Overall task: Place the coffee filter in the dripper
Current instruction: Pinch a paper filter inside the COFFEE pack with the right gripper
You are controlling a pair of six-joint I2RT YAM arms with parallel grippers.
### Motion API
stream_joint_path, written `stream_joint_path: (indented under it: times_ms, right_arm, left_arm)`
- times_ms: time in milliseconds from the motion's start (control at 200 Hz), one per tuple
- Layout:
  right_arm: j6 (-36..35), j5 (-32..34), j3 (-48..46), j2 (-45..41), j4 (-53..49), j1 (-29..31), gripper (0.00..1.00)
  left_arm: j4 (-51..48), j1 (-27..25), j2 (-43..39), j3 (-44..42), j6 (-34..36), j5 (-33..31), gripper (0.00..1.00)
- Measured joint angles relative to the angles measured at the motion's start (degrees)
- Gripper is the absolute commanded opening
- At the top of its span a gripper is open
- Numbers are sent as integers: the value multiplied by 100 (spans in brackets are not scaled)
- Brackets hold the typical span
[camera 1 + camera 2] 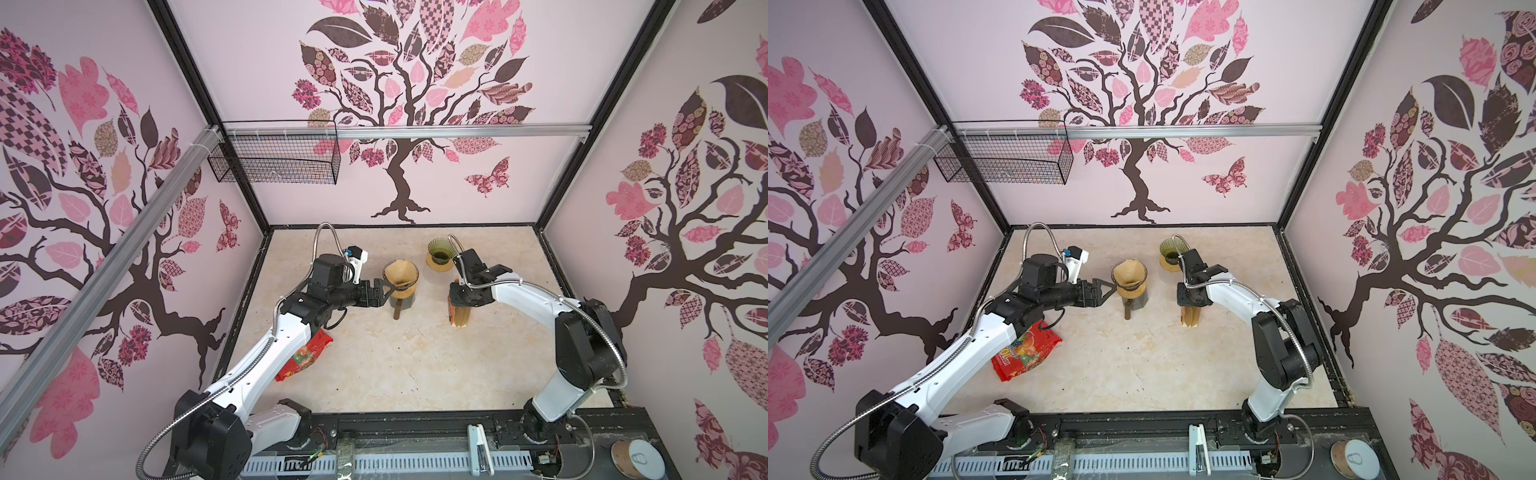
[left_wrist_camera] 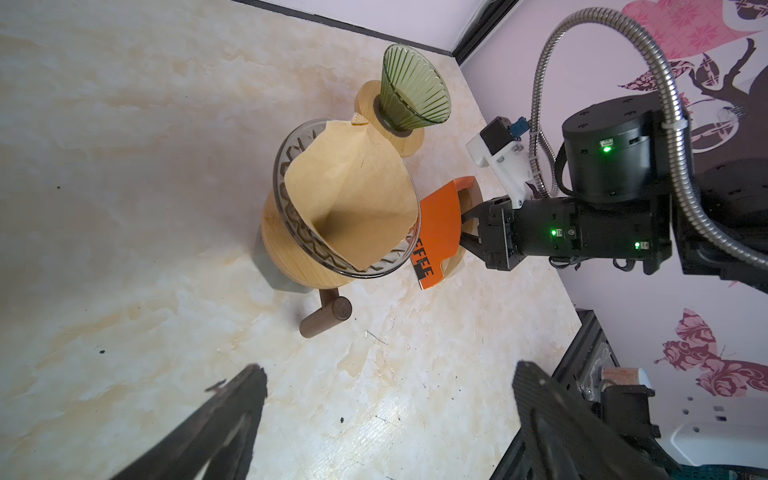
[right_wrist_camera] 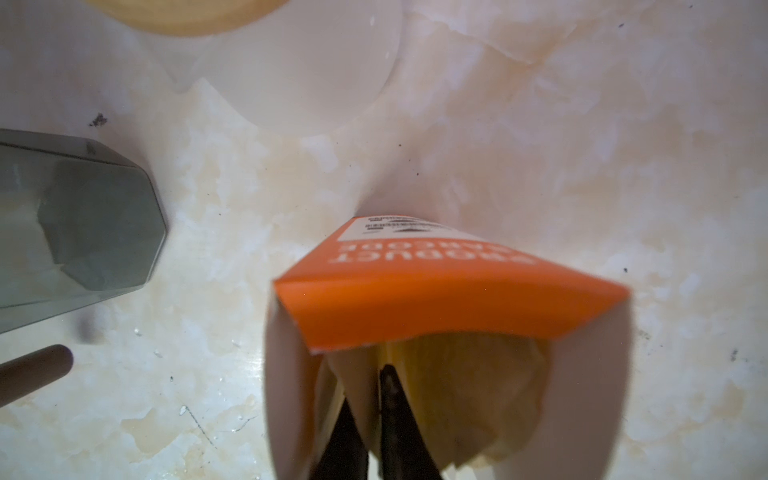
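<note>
Room, both top views: walls papered with pink and brown trees close in a marbled cream worktop [image 1: 415,365]; a wire basket [image 1: 274,160] hangs from the back rail.
Coffee filter, top views: the brown coffee filter [image 1: 400,270] sits opened out inside the glass dripper [image 1: 416,277], which stands on a grey glass server [image 1: 405,303] mid-worktop.
Left gripper, top views: the left gripper [image 1: 386,291] lies level just beside the dripper, jaws spread, nothing between them.
Right gripper, top views: the right gripper [image 1: 457,303] points down into the upright orange filter packet [image 1: 455,318]; jaws hidden.
Other things, top views: a green dripper [image 1: 438,249] on a wooden disc behind; a red snack bag [image 1: 307,353] under the left arm.
Dripper, left wrist view: the filter [image 2: 353,199] lines the ribbed glass, one edge rising above the rim; the server's wooden handle [image 2: 326,318] juts out below.
Left jaws, left wrist view: both fingers [image 2: 232,419] far apart over bare worktop.
Packet, right wrist view: mouth open, a stack of filters [image 3: 478,395] inside.
Right jaws, right wrist view: nearly together inside the packet, paper showing in the narrow gap; whether they pinch it, I cannot tell.
</note>
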Motion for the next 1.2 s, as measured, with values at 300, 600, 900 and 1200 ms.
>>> stream_joint_path:
  times_ms: [300, 600, 900, 1200]
  right_arm:
    - [11, -15, -17, -90, -68, 0, 4]
    - [68, -48, -90, -629, -284, 0, 4]
    - [116, -66, -48, -870, -564, 0, 5]
    - [118, -63, 614, -1182, -1040, 0, 5]
  left_arm:
    - [2, 0, 0, 0, -2, -2, 96]
    - [4, 0, 0, -2, -17, 0, 96]
    - [4, -9, -7, 0, -17, -2, 96]
    - [4, -11, -149, -2, -15, -107, 95]
